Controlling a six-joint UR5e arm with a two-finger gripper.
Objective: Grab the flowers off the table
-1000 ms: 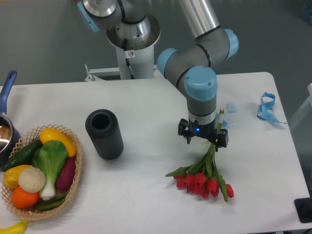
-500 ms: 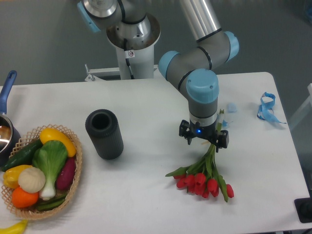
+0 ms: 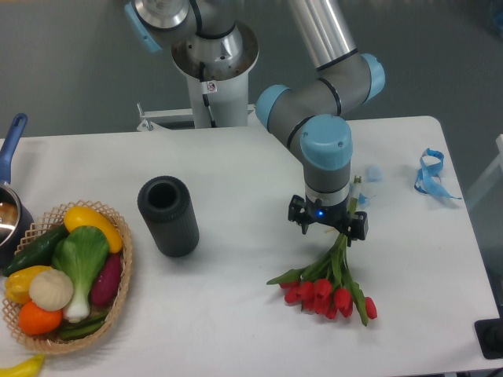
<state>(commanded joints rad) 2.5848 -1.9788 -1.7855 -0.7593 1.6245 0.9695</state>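
The flowers [image 3: 330,292], a bunch of red tulips with green stems and leaves, lie on the white table [image 3: 236,314] at the front right, heads toward the front edge. Their stems run up and back under my gripper [image 3: 328,223], and the stem ends show just behind it. The gripper points straight down over the stems, low above the table. Its black fingers [image 3: 357,225] stand spread on either side of the wrist, and the stems pass close to the right one. The fingertips show below the wrist. The bunch rests on the table.
A black cylinder [image 3: 167,215] lies left of centre. A wicker basket [image 3: 122,271] of vegetables stands at the front left, with a pot [image 3: 9,212] behind it. A blue ribbon [image 3: 430,176] lies at the right edge, and a small pale blue scrap [image 3: 372,172] behind the gripper.
The arm has hardly moved over the stems. The flowers have not moved.
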